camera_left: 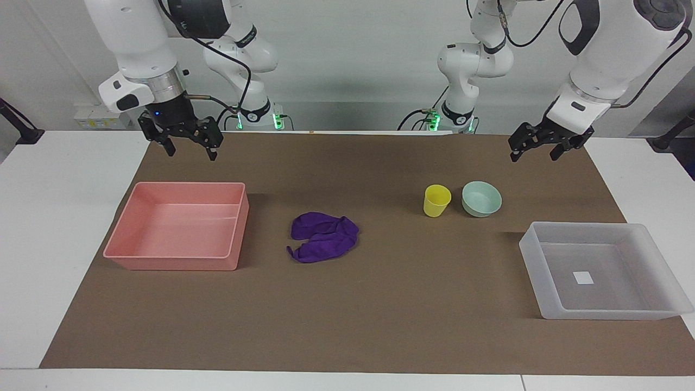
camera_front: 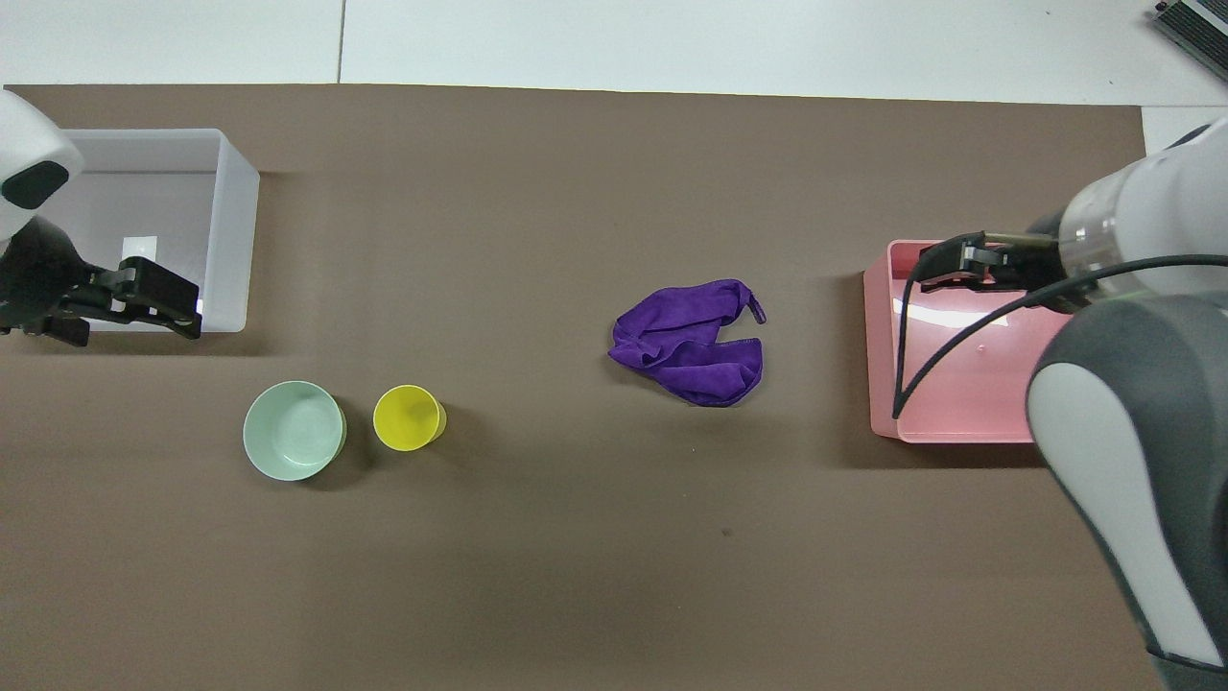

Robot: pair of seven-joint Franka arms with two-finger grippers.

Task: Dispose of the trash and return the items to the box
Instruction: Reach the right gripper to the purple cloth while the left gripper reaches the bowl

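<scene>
The purple rag [camera_left: 324,238] [camera_front: 691,344] lies crumpled on the brown mat at mid-table. The yellow cup [camera_left: 437,200] [camera_front: 409,417] stands upright beside the mint-green bowl [camera_left: 481,199] [camera_front: 294,430], toward the left arm's end. The translucent box [camera_left: 529,247] [camera_front: 235,230] is empty, farther from the robots than the bowl. My left gripper [camera_left: 533,157] [camera_front: 129,321] is open and empty, raised over the mat near the bowl. My right gripper [camera_left: 191,155] is open and empty, raised over the mat by the pink tray's near edge.
An empty pink tray [camera_left: 174,263] [camera_front: 878,355] sits at the right arm's end, beside the rag. In the overhead view the right arm covers much of it. The brown mat [camera_left: 380,315] covers most of the white table.
</scene>
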